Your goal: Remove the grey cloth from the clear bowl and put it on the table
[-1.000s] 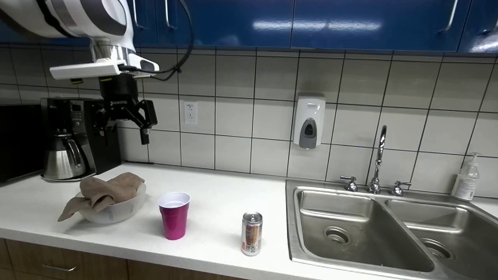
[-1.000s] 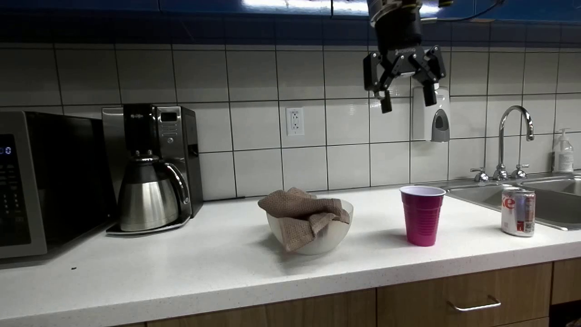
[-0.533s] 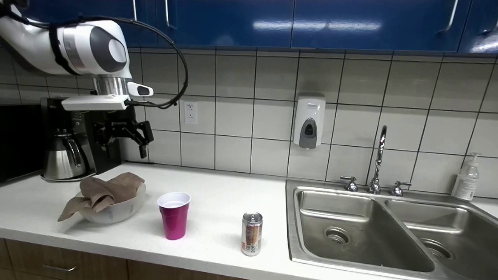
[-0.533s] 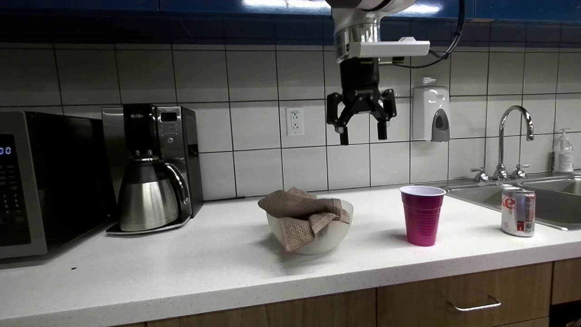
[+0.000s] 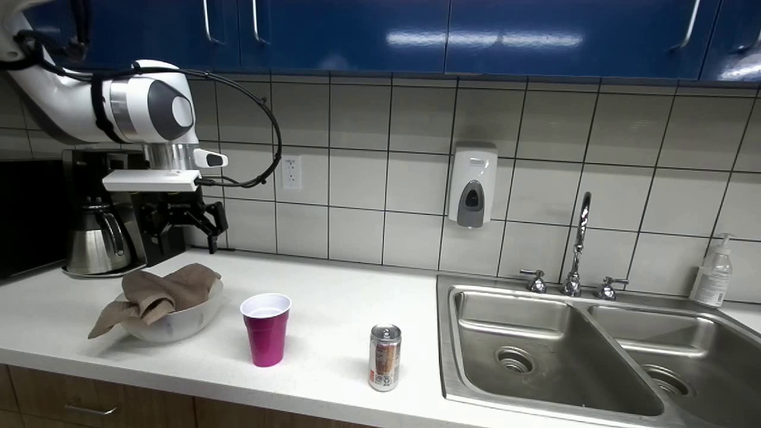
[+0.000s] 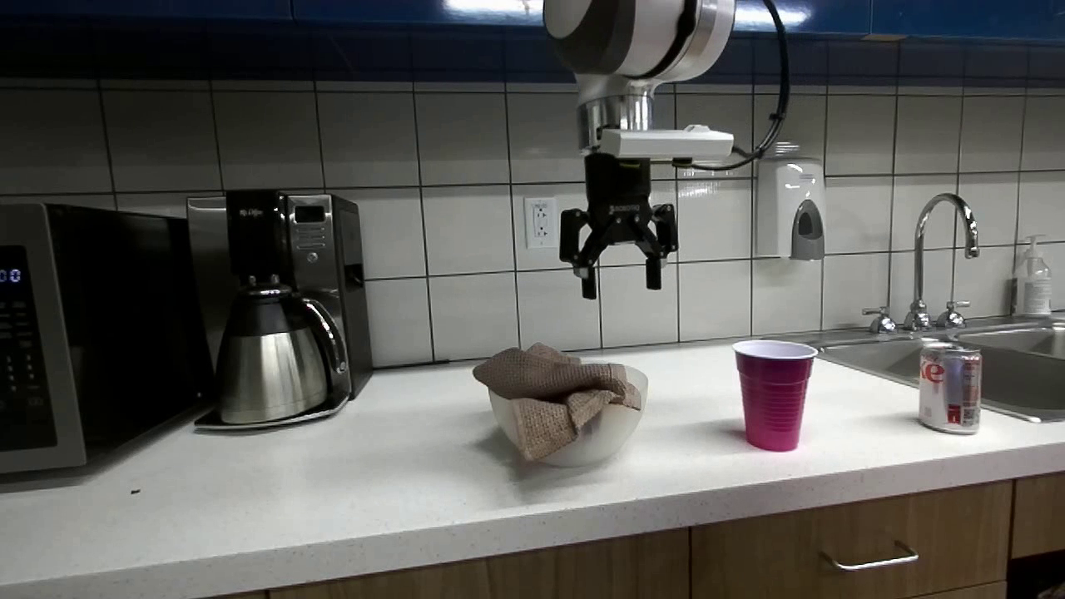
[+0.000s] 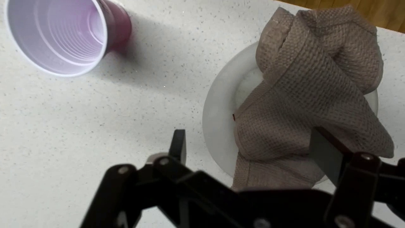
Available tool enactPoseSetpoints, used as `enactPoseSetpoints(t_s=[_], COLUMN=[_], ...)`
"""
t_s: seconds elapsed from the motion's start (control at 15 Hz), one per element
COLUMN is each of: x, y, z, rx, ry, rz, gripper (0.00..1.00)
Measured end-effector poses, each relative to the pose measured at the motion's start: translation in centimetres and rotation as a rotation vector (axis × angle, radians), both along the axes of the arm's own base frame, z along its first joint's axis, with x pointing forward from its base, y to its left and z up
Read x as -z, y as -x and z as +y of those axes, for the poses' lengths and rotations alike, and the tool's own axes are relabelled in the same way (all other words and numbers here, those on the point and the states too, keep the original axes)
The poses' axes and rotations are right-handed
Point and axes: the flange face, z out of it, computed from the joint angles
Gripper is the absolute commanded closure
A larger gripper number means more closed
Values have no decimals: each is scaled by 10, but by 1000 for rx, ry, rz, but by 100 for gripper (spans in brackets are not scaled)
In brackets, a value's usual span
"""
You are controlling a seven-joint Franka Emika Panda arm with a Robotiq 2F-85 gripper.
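Cloth [image 6: 549, 378] slumps in the bowl [image 6: 607, 434], spilling over its edge
Above the counter [image 6: 349, 491], the pincer [image 6: 621, 282] points down, spread apart, likely so it can straddle and pinch the cloth's raised folds.

White arm [image 5: 128, 104], black cable [image 5: 279, 142], black 2-finger claw [image 6: 621, 282]

Bowl [image 6: 607, 434] partly hidden by cloth [image 6: 545, 387], microwave [image 6: 116, 341] cropped at left, bottle label [image 5: 711, 287] illegible
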Motion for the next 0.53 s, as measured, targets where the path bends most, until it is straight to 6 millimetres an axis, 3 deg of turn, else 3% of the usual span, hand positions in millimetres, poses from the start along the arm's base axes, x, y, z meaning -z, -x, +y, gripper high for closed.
enactPoseSetpoints(t_s=[0.53], x=[45], y=[-17], z=[45], rx=[-122], ry=[-15], rz=[44], gripper=[0])
